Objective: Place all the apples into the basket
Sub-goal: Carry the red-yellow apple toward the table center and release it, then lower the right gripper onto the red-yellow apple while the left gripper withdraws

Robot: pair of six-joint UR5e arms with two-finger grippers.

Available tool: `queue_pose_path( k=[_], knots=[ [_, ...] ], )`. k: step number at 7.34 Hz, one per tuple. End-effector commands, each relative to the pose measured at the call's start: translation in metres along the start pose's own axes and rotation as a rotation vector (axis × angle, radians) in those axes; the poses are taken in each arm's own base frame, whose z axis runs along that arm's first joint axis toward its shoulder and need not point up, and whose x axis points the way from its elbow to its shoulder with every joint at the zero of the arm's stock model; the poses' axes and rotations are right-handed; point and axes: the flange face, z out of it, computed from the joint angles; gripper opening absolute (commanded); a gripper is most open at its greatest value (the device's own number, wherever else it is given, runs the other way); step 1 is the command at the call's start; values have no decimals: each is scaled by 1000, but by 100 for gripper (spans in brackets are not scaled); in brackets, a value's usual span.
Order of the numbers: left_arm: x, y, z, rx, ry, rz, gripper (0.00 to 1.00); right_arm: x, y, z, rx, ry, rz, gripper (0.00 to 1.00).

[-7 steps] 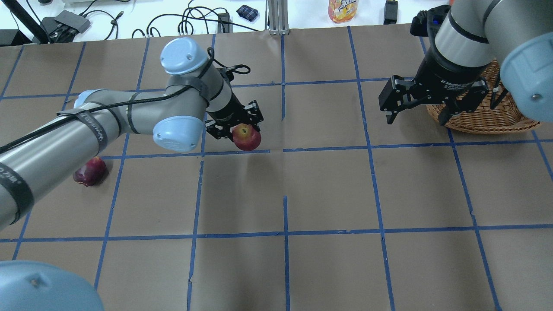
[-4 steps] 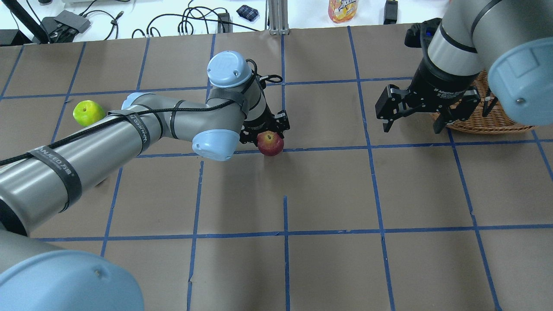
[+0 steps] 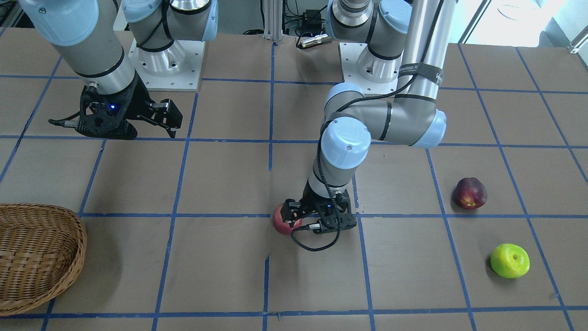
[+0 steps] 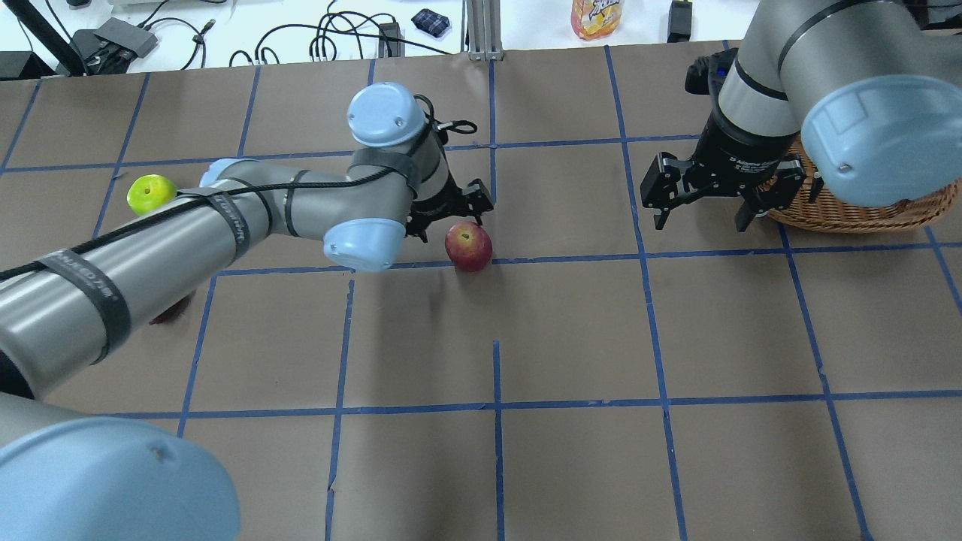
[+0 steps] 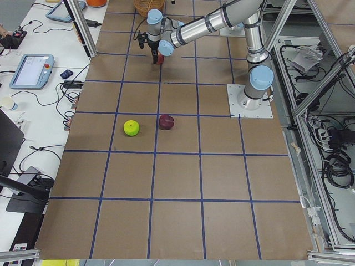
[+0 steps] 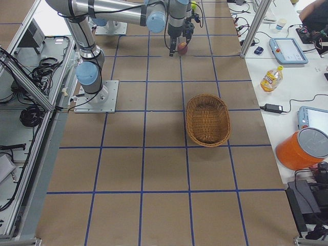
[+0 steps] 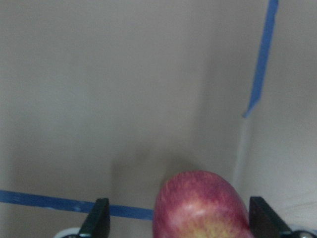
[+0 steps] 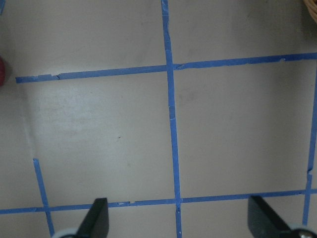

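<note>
The red apple [image 4: 468,246] rests on the table near the middle, on a blue tape line. My left gripper [image 4: 455,219] is open just behind it. In the left wrist view the apple [image 7: 200,206] sits between the spread fingers [image 7: 96,218]. The green apple [image 4: 152,194] and the maroon apple [image 3: 469,193] lie on my left side; the left arm mostly hides the maroon one in the overhead view. The wicker basket [image 4: 864,214] is at the far right. My right gripper [image 4: 702,224] is open and empty, just left of the basket.
The table is brown paper with a blue tape grid. Cables, a drink bottle [image 4: 596,16] and small devices lie beyond the far edge. The front-facing view shows the red apple [image 3: 281,221], the green apple [image 3: 510,260] and the basket [image 3: 36,257], plus both arm bases at the top.
My left arm carried the red apple to the right, set it on the table, opened and drew back a little. My right gripper moved left, away from the basket.
</note>
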Motion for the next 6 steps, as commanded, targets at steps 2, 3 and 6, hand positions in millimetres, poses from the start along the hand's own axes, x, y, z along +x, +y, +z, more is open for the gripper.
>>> queue_pose_path(
  k=[2, 3, 6],
  knots=[
    [-156, -43, -68, -17, -99, 88, 100, -45, -15, 16, 18, -8, 6, 100],
    [-206, -50, -78, -15, -119, 140, 100, -75, -23, 13, 25, -8, 30, 100],
    [-282, -40, -96, -16, -186, 182, 100, -209, -44, 48, 22, 5, 86, 100]
  ],
)
